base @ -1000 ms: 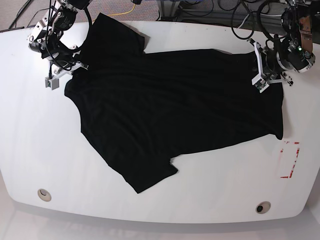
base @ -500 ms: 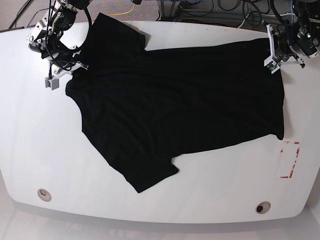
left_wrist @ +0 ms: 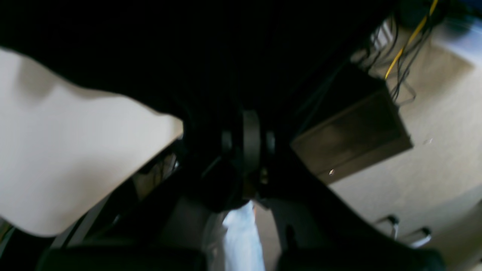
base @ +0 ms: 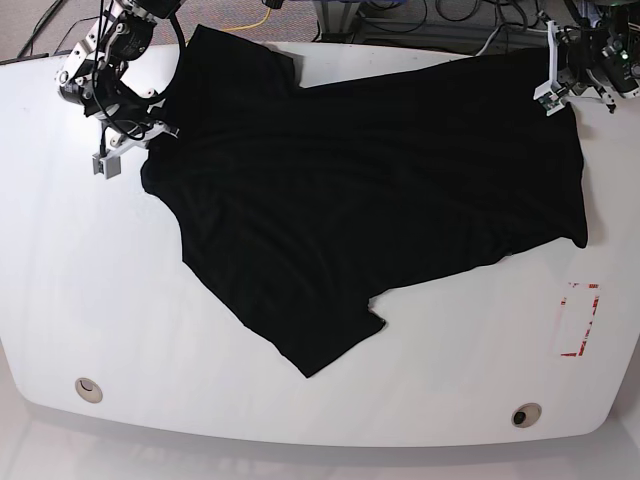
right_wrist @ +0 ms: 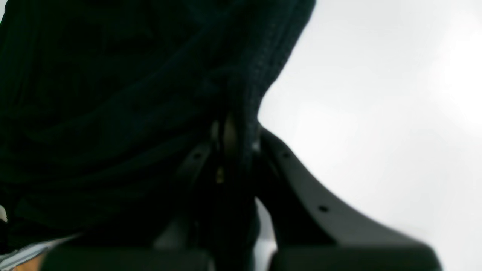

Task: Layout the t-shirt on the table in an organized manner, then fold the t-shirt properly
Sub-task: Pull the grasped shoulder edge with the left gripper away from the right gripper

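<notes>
- The very large glossy white tabletop (base: 120, 300) with curved edges fills the base view; two small round grommet holes sit near its front edge and a red tape rectangle outline (base: 580, 320) lies near its right side.
- The plain black short-sleeved cloth t-shirt (base: 360, 180) lies spread over the back half of the table, its long axis running across the view from one gripper to the other and a little slantwise. One sleeve points toward the front edge, the other toward the back left corner.
- The hem end lies toward the view's right, just clear of the red tape; the shoulder end lies toward the left.
- The right gripper (base: 135, 138), at the view's left, is clenched on the shirt's edge at the shoulder end; its wrist view shows black knit cloth (right_wrist: 113, 94) pinched between the closed jaws over the white table (right_wrist: 376, 113).
- The left gripper (base: 556, 82), at the view's right back corner, is clenched on the far hem corner; its wrist view shows dark cloth (left_wrist: 188, 45) bunched at the closed jaws.
- My judgement: the cloth stretches between the two claws, so any further spreading turns on pulling along that line. Each arm is nearest its own end.
- Hard to make out: the left wrist view is blurred and dark, so the exact bite on the cloth is unclear. The neck opening and its label cannot be picked out in any view, nor the folds in the black cloth.
</notes>
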Tool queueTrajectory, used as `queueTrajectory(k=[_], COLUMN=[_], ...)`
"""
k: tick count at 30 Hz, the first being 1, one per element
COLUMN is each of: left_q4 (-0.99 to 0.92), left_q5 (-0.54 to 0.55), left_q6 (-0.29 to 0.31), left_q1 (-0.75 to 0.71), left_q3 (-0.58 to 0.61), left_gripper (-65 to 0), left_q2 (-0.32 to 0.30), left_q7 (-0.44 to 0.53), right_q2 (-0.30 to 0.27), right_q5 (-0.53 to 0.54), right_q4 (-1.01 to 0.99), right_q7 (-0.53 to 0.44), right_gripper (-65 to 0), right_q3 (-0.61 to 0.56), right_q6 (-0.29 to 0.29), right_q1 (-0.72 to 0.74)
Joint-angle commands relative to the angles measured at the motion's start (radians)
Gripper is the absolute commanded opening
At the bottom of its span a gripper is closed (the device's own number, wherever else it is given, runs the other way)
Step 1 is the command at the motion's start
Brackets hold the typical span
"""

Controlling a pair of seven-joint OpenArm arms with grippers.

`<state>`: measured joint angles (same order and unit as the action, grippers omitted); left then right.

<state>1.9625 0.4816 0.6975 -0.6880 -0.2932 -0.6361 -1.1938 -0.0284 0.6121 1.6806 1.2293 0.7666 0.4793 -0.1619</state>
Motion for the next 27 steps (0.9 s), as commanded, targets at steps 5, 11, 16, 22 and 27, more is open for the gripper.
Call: queueTrajectory(k=[5,11,16,22,27], left_q4=[0.007,0.007,0.008,0.008,0.008], left_q5=[-0.082,-0.088,-0.09,-0.09,-0.083], left_q6=[0.001,0.001,0.001,0.001,0.001], left_q1=[-0.016,-0.016,-0.017,-0.017,-0.011], left_q3=[-0.007,0.061,0.073,0.073,0.059], left_gripper=[-63.5,-44.9,-26.7,-25.6,-25.6], left_q2=[-0.02,-0.023,-0.023,-0.029,-0.055], left_q7=[-0.021,-0.022,-0.024,-0.025,-0.025], right_q2=[-0.014,-0.014,-0.014,-0.014,-0.014], right_q5=[0.016,0.016,0.016,0.016,0.016], right_q4=[0.016,0.016,0.016,0.016,0.016], right_q7=[-0.027,-0.027,-0.027,-0.027,-0.027], right_gripper=[-64.8,-64.8,-64.8,-64.8,-64.8], right_q3=[0.008,0.008,0.008,0.008,0.006], right_q6=[0.003,0.003,0.003,0.003,0.003], right_q1=[0.011,0.009,0.009,0.009,0.011])
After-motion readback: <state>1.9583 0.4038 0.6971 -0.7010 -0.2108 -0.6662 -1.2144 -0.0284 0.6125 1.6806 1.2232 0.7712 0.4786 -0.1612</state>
